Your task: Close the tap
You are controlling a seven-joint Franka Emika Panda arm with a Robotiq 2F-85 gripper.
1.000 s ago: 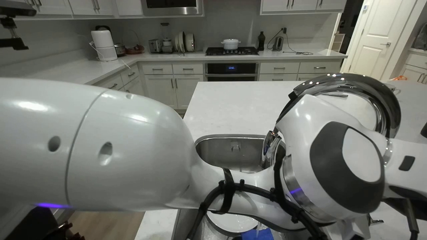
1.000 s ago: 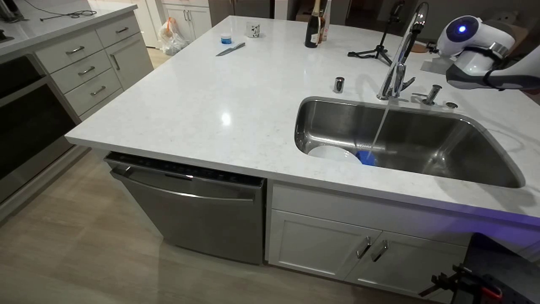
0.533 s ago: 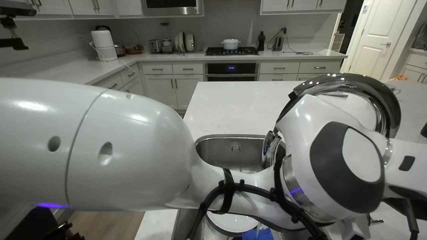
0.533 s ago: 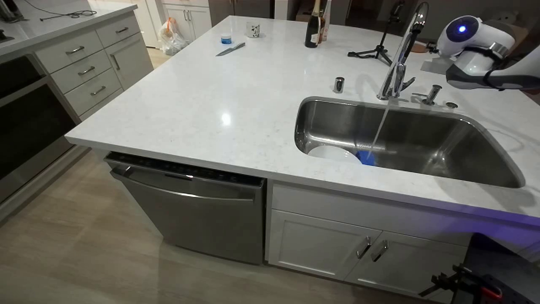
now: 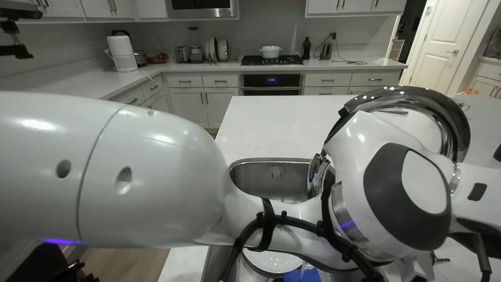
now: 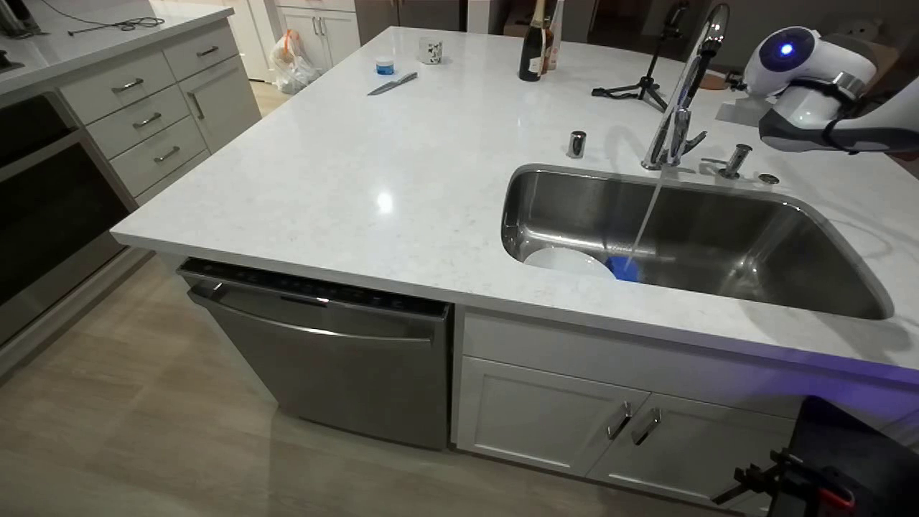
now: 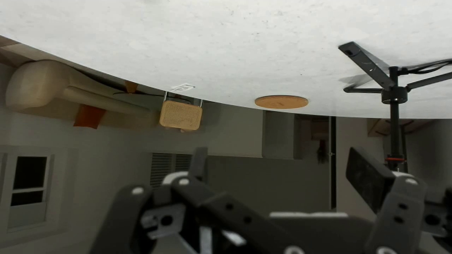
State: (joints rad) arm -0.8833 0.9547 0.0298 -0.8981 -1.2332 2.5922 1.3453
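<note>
The tap [image 6: 676,133] is a tall chrome gooseneck at the back edge of the sink. Its side lever [image 6: 694,142] points out to the right, and a stream of water [image 6: 650,215] runs from the spout into the sink. In an exterior view the tap's arch [image 5: 456,125] rises behind the arm, which hides its base and lever. The arm's wrist [image 6: 811,68] is to the right of the tap and apart from it. In the wrist view my gripper [image 7: 282,167] is open with nothing between its fingers. The tap is out of the wrist view.
The steel sink [image 6: 718,215] holds a white plate [image 6: 567,262] and a blue item [image 6: 622,268]. A short pump fitting [image 6: 736,161] and a chrome knob [image 6: 576,144] flank the tap. A black tripod [image 6: 642,90] stands behind it, also in the wrist view [image 7: 393,95].
</note>
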